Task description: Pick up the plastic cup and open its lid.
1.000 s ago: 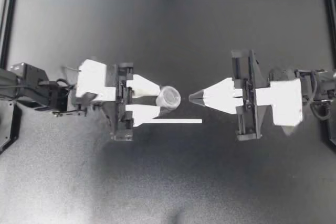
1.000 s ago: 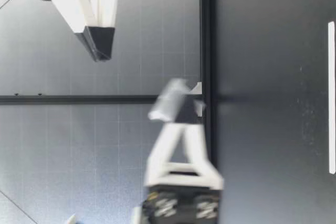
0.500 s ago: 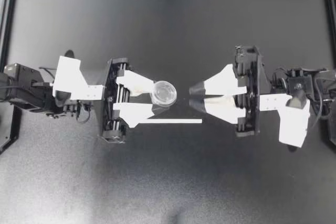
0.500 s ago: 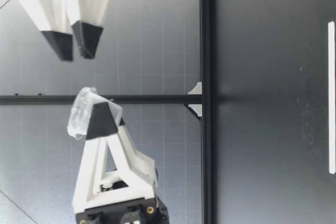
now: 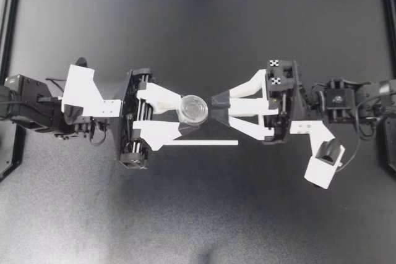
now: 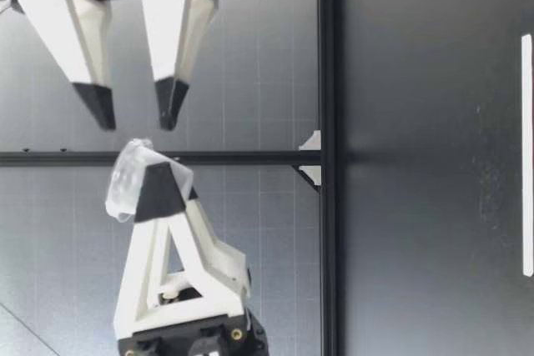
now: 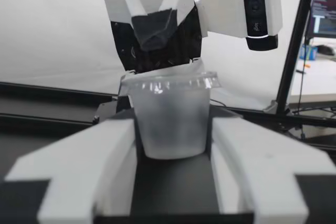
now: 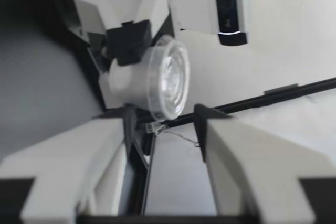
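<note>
**Current state.** The plastic cup [image 5: 193, 109] is held clear of the desk [image 5: 198, 214] by the left hand [image 5: 187, 114], which is clamped on the cup's lower body from two sides. The cup is tilted, and its lid [image 7: 170, 81] is seated. The right hand [image 5: 218, 106] is placed at 3 o'clock of the cup. Its fingers [image 6: 171, 97] are parted to about the lid's width, nothing is held, and no contact with the cup is seen.

**Hazards (assessed, not observed).**
- The grip is taken low on a tapered, thin wall. If the lid is pulled or pried hard, the cup may be drawn out of the left hand or rotated in it.
- If the right fingers are closed off-centre, the rim may be missed and the cup pushed aside.
- If clamping force is raised, the wall may be crushed.
- A lid released suddenly may be dropped to the desk.

**Inventory.**
- Cups: one.
- Lids: one.
- Hands: two.
- White strip [image 5: 201, 143] on the desk, at 6 o'clock of the cup: one.
</note>
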